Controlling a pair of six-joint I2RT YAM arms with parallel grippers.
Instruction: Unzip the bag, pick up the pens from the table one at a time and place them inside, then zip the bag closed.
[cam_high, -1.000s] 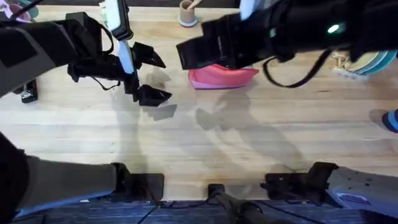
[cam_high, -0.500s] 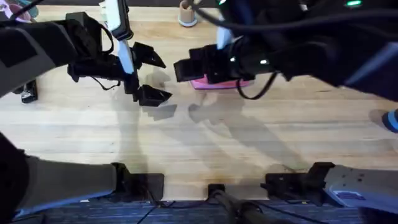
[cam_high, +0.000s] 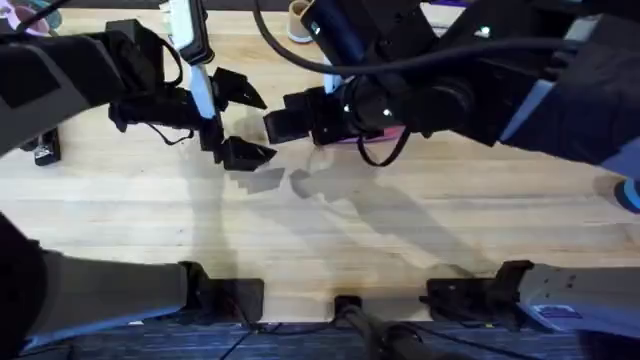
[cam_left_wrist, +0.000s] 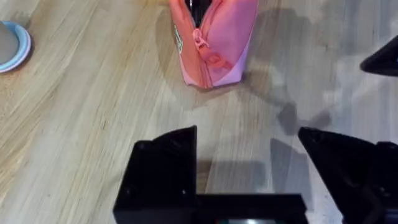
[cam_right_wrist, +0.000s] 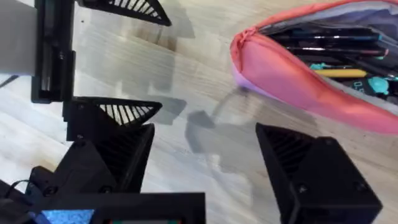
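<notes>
The bag (cam_right_wrist: 311, 68) lies on the table (cam_high: 400, 240) toward its far side, a little past the middle, and in the overhead view the right arm covers most of it. It is a soft pink fabric pouch, so it is probably light and will bend or slide if one side only is pushed. In the right wrist view its mouth is open and several pens (cam_right_wrist: 336, 46) lie already inside, dark ones with a yellow one and some teal parts. In the left wrist view the closed end shows, with the pink zipper pull (cam_left_wrist: 201, 45) hanging on the seam.

For the closing, the small pull is likely the best place to take hold, while the other pincer pins the fabric at the end of the bag; otherwise the whole pouch would probably travel with the pull. The fabric may slip between hard fingers, so a grip on a fold or the seam seems safer than on the flat side.

The left gripper (cam_high: 235, 120) stands wide open and holds nothing, just beside the bag's end. The right gripper (cam_right_wrist: 205, 162) is also wide open and empty, near the same end.

Compared with one second ago, the right arm has moved toward the left gripper and now hides more of the bag; the left arm has not changed place.
</notes>
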